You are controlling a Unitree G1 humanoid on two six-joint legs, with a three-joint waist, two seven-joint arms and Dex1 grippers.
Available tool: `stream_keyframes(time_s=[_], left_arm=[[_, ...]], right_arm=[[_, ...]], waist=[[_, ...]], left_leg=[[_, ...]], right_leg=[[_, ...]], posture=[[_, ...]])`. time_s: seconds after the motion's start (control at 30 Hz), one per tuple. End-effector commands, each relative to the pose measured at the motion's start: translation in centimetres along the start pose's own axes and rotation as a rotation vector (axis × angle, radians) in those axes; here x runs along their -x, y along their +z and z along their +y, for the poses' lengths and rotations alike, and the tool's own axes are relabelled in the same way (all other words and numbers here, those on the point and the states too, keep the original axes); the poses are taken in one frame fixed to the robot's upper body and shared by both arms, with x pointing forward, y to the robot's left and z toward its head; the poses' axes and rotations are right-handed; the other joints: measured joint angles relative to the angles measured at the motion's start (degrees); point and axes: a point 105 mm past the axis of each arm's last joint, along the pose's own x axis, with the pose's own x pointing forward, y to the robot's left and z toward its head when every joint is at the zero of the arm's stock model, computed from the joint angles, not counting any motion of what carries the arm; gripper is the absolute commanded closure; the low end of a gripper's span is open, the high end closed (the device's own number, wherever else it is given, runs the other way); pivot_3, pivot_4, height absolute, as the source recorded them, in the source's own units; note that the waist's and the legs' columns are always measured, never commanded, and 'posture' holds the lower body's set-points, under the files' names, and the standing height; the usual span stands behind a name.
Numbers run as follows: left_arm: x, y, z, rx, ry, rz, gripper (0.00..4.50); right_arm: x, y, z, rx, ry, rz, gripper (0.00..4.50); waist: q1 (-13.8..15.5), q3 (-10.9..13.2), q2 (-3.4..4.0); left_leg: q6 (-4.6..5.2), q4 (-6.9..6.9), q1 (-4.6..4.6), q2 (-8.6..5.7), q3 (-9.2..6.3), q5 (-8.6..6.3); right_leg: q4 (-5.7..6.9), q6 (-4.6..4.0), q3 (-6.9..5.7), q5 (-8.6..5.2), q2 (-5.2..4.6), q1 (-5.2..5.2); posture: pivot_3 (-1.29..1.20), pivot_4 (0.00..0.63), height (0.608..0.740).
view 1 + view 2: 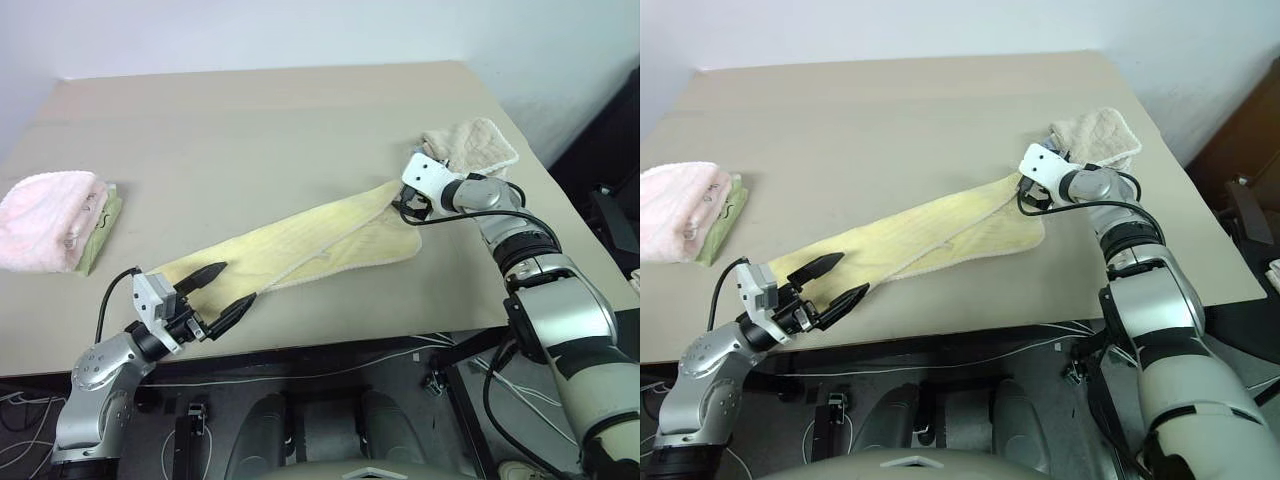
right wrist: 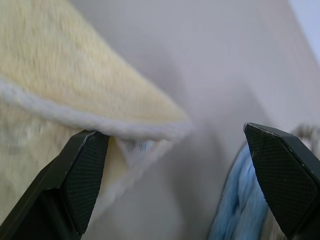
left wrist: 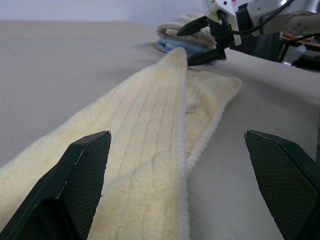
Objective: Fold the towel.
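- The towel (image 1: 300, 245) lies on the surface (image 1: 250, 130) as a long, narrow, pale yellow band, running on a slant from about 7 o'clock near the front edge up toward 2 o'clock.
- It is folded lengthwise: a ribbed upper layer lies over a lower layer, and the lower layer's whitish corded hem shows along the side nearer the front edge, widening into a rounded flap at the far end.
- The left claw (image 1: 218, 290) hangs at the towel's near end, at about 7 o'clock, released, with its two black fingers (image 3: 75, 190) spread wide on either side of the band's front edge; whether they touch the cloth I cannot tell.
- The right claw (image 1: 1024, 196) is at the towel's far tip, at about 2 o'clock, also released, fingers apart and grasping nothing; the tip with its hem and a small tag (image 2: 142, 147) sits just ahead of one finger.
- Just beyond the right claw, a folded beige towel (image 1: 470, 145) lies near the surface's right edge, with something light blue (image 2: 245, 200) under it.
- At about 9 o'clock, well apart from the yellow band, a pink towel (image 1: 45, 220) rests on a pale green folded cloth (image 1: 103, 225).
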Motion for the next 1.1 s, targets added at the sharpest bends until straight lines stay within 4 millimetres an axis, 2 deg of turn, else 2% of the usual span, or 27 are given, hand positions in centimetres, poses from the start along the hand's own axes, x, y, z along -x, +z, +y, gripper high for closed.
stream_keyframes(time_s=[0.03,0.13,0.23,0.33,0.57,0.7,0.9,1.03,1.1], left_arm=[[-0.1,1.4,0.1,-0.058,0.018,-0.032,0.04],[-0.1,1.4,-0.2,-0.066,0.024,-0.025,0.04],[0.0,1.5,-0.8,-0.062,0.031,-0.018,0.04],[-0.1,1.9,-1.1,-0.062,0.043,-0.019,0.0],[-0.3,2.4,-1.5,-0.065,0.054,-0.016,0.0],[-0.2,2.7,-1.3,-0.069,0.069,-0.016,0.0],[0.3,3.0,-0.1,-0.068,0.122,-0.037,0.0],[0.9,2.4,0.5,-0.075,0.129,-0.015,0.0],[1.0,2.0,0.6,-0.071,0.134,-0.003,0.0]], right_arm=[[-0.3,1.6,-0.9,0.045,-0.037,-0.027,0.0],[-0.5,2.2,-0.6,0.077,-0.014,-0.043,0.0],[-0.5,1.7,-0.2,0.133,0.008,-0.018,0.0],[-0.6,1.8,0.1,0.144,0.019,-0.027,0.61],[-0.9,2.1,0.7,0.148,0.041,-0.036,3.07],[-0.8,2.8,-0.2,0.094,-0.006,-0.071,4.48],[-0.1,3.5,-1.9,0.036,-0.072,-0.119,4.48],[1.2,5.9,-4.4,-0.016,-0.139,-0.247,4.48],[1.6,6.2,-5.3,-0.018,-0.183,-0.261,4.48]], waist=[[0.0,0.0,0.0],[0.0,0.0,0.0],[0.0,0.0,0.01],[-0.1,0.0,0.02],[0.0,0.0,0.03],[-0.1,0.0,0.03],[0.0,0.0,0.03],[0.0,0.0,0.06],[0.0,0.0,0.06]], left_leg=[[-0.04,0.0,0.0,0.0,0.0,-0.02],[-0.05,0.0,0.0,0.0,0.0,-0.03],[-0.05,0.0,0.0,0.0,0.0,-0.03],[-0.06,-0.01,0.0,0.0,0.0,-0.03],[0.0,0.0,0.0,0.0,-0.01,0.01],[0.01,0.0,0.01,0.01,-0.01,0.02],[0.02,0.0,0.01,0.01,-0.01,0.02],[0.04,0.0,0.01,0.01,-0.01,0.03],[0.05,0.0,0.01,0.01,0.0,0.04]], right_leg=[[0.0,0.0,0.0,0.0,0.0,0.0],[0.0,0.01,0.0,0.0,0.0,0.0],[0.01,0.01,0.0,0.01,0.01,0.0],[0.01,0.01,0.0,0.0,0.02,-0.01],[0.03,0.01,0.01,0.01,0.13,-0.01],[0.04,0.01,0.01,0.0,0.17,0.0],[0.04,0.01,0.01,0.0,0.18,0.0],[0.04,0.01,0.01,0.01,0.19,0.0],[0.04,0.02,0.01,0.01,0.19,0.0]], posture=[[0.0,0.15,0.74],[0.0,0.15,0.74],[0.0,0.15,0.74],[0.0,0.15,0.74],[0.0,0.15,0.74],[0.0,0.15,0.74],[0.0,0.15,0.74],[0.0,0.15,0.74],[0.0,0.15,0.74]])
